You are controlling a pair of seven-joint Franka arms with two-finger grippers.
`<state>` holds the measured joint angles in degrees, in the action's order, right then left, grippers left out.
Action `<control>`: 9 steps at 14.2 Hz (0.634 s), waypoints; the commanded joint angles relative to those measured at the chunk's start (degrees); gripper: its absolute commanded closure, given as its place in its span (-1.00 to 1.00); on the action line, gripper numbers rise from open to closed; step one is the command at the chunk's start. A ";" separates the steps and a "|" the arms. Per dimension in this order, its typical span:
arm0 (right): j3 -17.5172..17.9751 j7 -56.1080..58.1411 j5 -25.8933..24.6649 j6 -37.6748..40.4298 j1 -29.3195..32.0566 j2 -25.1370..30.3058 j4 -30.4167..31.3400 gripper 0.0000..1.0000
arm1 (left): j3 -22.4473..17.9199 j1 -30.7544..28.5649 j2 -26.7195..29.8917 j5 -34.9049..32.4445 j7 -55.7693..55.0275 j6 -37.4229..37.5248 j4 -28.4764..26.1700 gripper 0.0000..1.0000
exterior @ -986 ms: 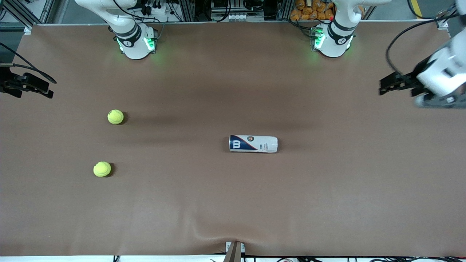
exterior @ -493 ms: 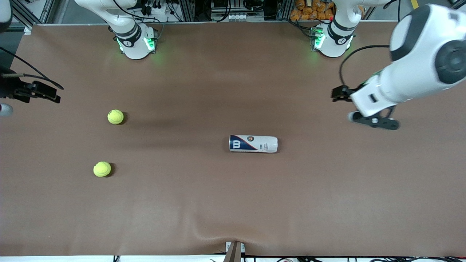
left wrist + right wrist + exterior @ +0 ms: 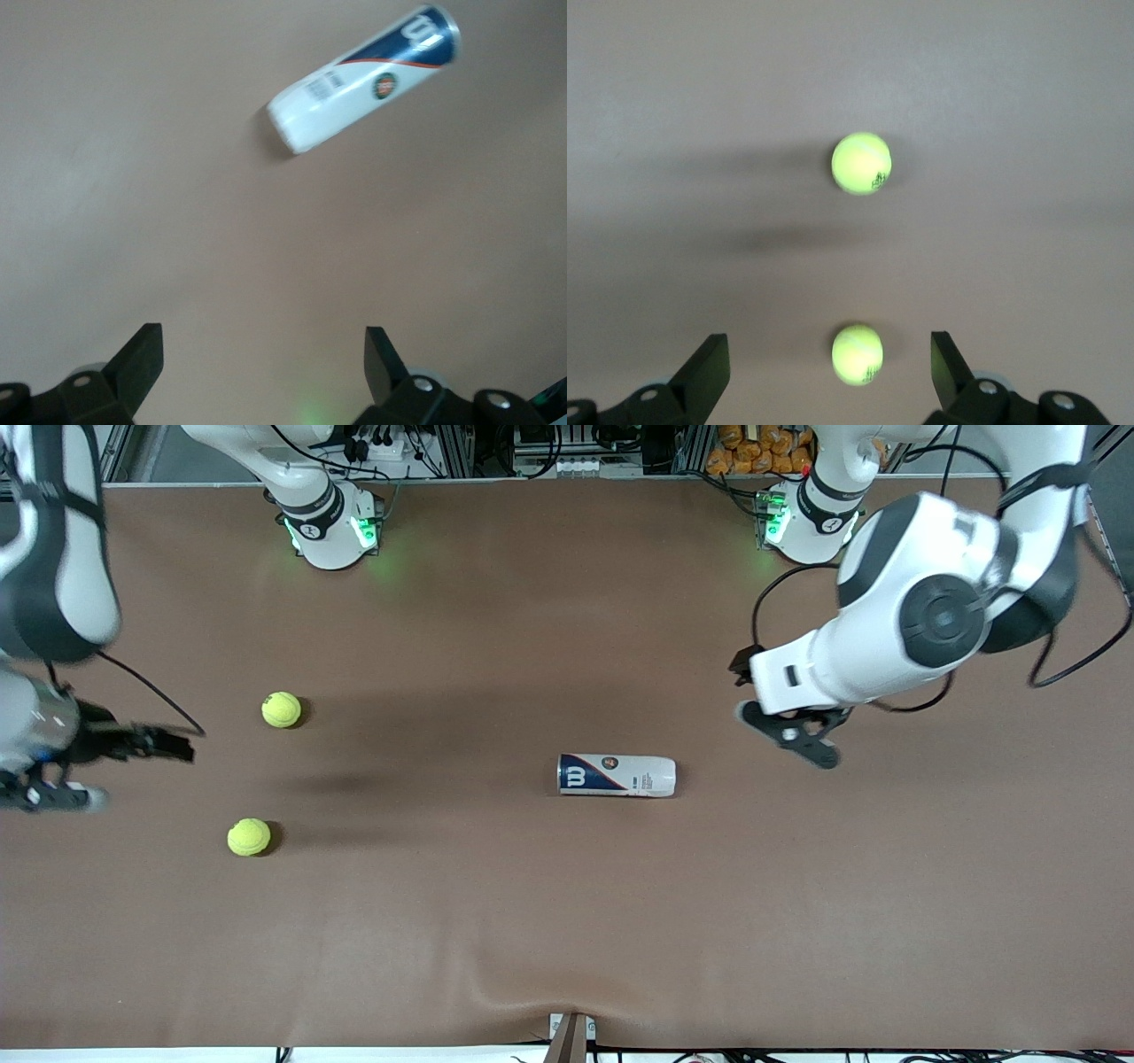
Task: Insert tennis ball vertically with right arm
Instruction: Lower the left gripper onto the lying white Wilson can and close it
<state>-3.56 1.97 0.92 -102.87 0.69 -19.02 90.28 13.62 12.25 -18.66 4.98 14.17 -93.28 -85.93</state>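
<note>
Two yellow-green tennis balls lie on the brown table toward the right arm's end. One [image 3: 281, 709] is farther from the front camera than the other [image 3: 249, 837]. Both show in the right wrist view, one [image 3: 861, 163] far ahead and one [image 3: 857, 354] between the fingertips, lower down on the table. My right gripper [image 3: 49, 797] [image 3: 830, 372] is open and empty, over the table edge beside the balls. A white and navy ball can [image 3: 617, 775] [image 3: 363, 78] lies on its side mid-table. My left gripper [image 3: 788, 735] [image 3: 261, 363] is open and empty, over the table beside the can's white end.
The brown mat [image 3: 567, 921] covers the whole table, with a ridge at its front edge [image 3: 571, 1001]. Both arm bases [image 3: 332, 531] [image 3: 806, 522] stand along the back edge. The left arm's big white elbow [image 3: 930, 611] hangs over the table's end.
The left arm swung in from the table's end toward the can. The right arm came in from the edge and moved nearer the front camera, beside the balls. Balls and can stayed put.
</note>
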 commanded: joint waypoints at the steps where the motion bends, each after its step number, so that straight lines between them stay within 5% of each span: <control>1: -0.13 -0.22 0.31 -2.77 1.41 -4.09 -1.07 -1.00 | -0.08 2.33 -5.49 -0.41 11.01 -3.30 2.79 -1.00; 5: -0.05 -0.48 0.31 -2.86 0.36 -4.98 -0.72 -1.00 | -0.08 4.79 -10.51 -3.48 27.89 -9.89 2.87 -1.00; 9: -0.05 -0.65 0.31 -2.86 0.54 -4.98 -0.19 -1.00 | -0.08 10.49 -13.59 -11.10 32.94 -14.55 2.87 -1.00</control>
<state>-3.76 1.97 0.92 -106.29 1.13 -24.46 90.11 13.74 19.21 -30.53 -1.47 45.82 -106.87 -84.98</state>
